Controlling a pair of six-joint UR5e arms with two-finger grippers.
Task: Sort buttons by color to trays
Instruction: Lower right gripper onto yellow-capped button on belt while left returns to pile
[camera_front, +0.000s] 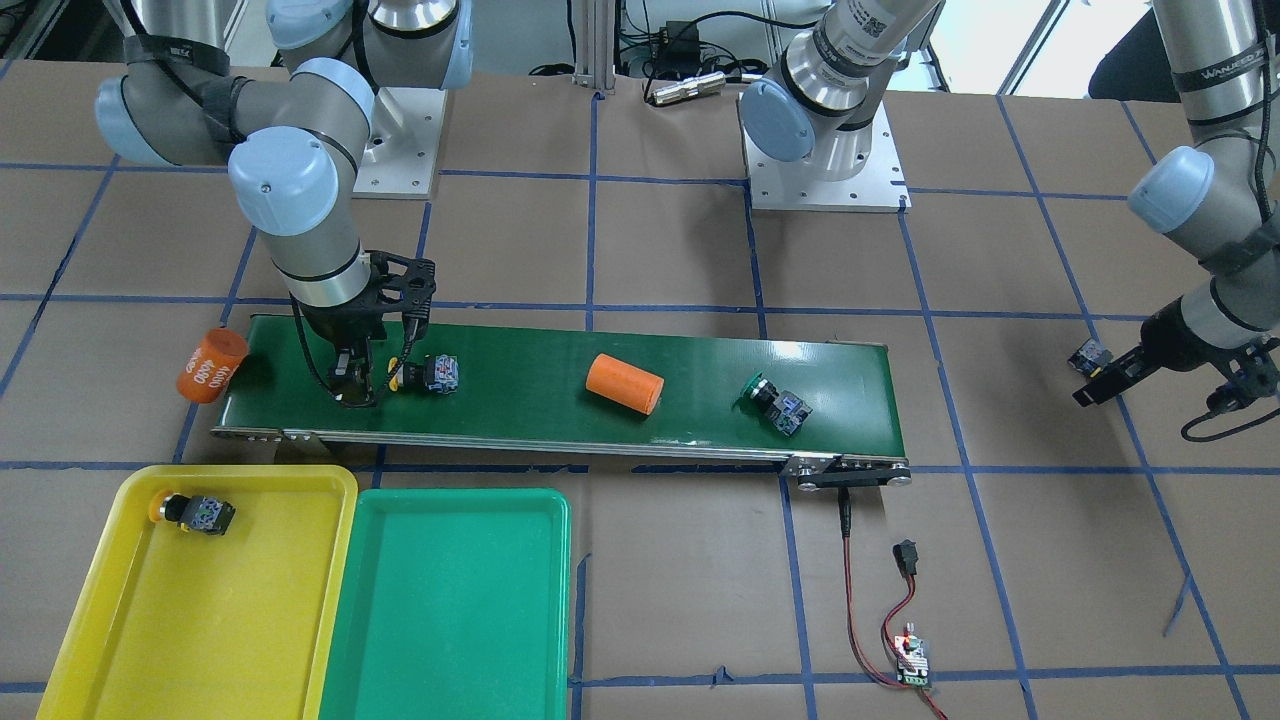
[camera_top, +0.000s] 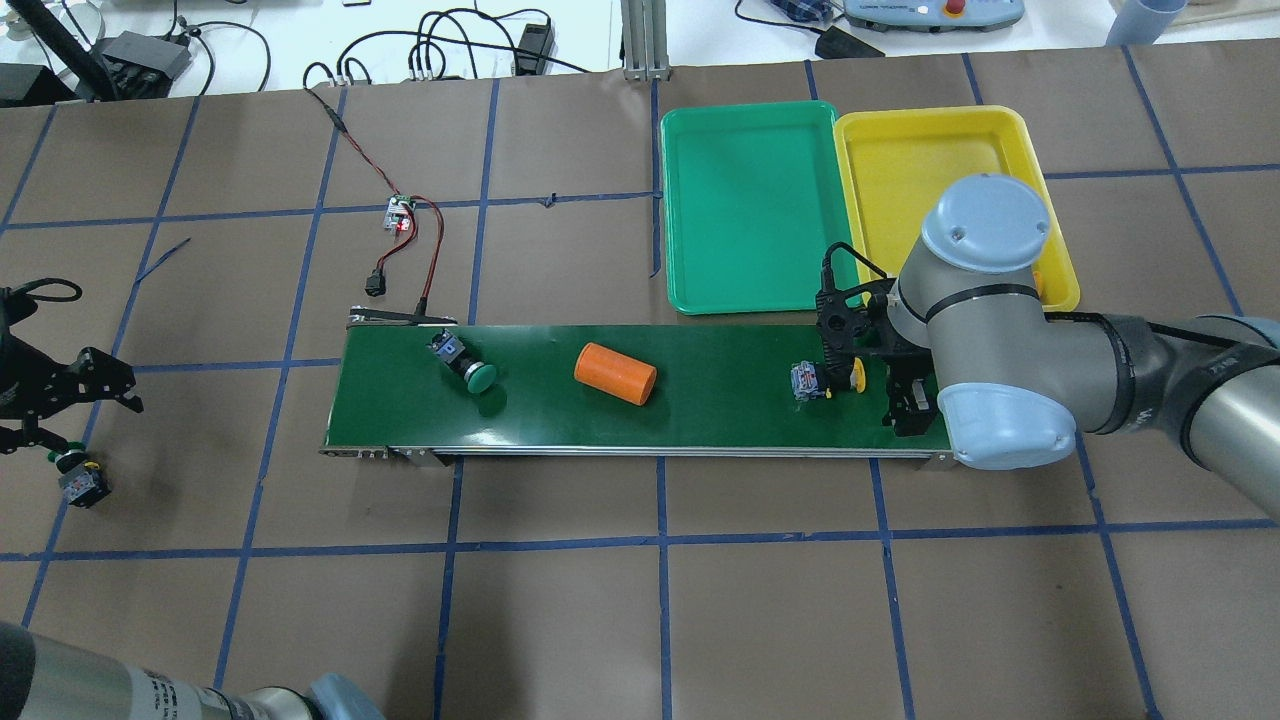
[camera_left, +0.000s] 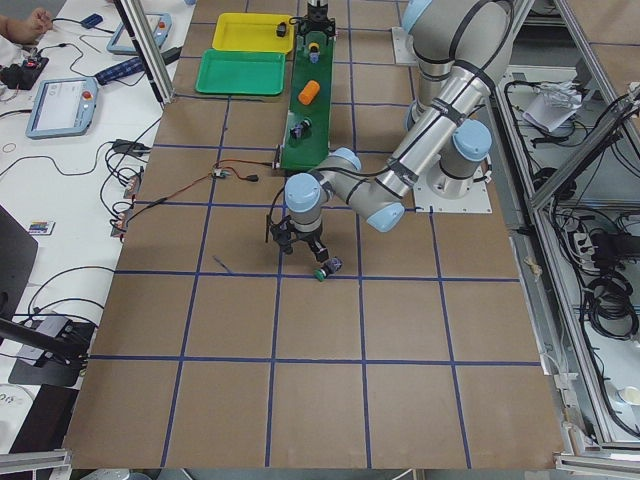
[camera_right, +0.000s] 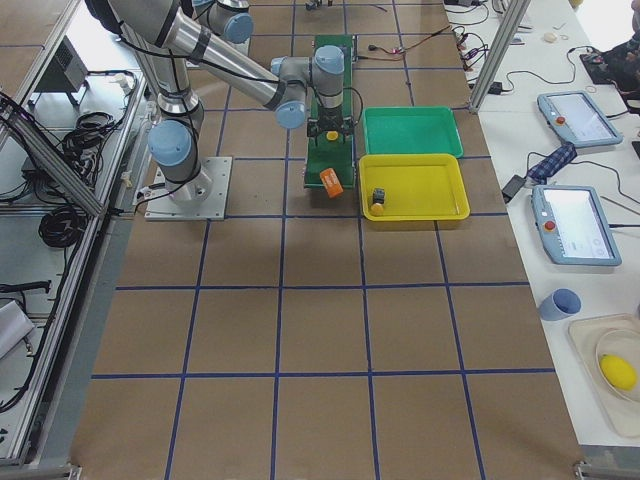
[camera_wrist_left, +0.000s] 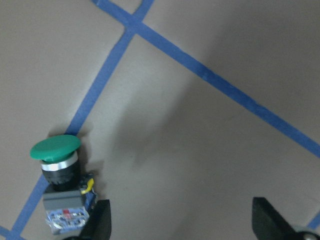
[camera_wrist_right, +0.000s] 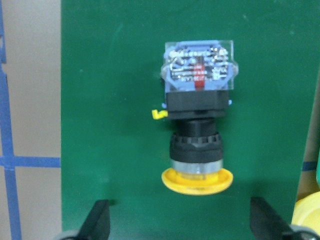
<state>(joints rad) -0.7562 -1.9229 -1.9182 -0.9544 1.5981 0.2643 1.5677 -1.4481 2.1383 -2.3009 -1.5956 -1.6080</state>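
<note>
A yellow button (camera_wrist_right: 197, 125) lies on its side on the dark-green belt (camera_front: 560, 355), cap toward my right gripper (camera_wrist_right: 182, 227). That gripper hovers open just short of the cap, holding nothing. A green button (camera_front: 775, 400) lies further along the belt. Another green button (camera_wrist_left: 60, 185) rests on the brown table beside one finger of my open left gripper (camera_wrist_left: 182, 225), outside the jaws. The yellow tray (camera_front: 200, 620) holds one yellow button (camera_front: 195, 512). Beside it, the green tray (camera_front: 450, 600) has nothing in it.
An orange cylinder (camera_front: 625, 384) lies mid-belt and a second one (camera_front: 212, 366) sits at the belt's end near my right arm. A small circuit board with red and black wires (camera_front: 912, 660) lies off the belt's other end.
</note>
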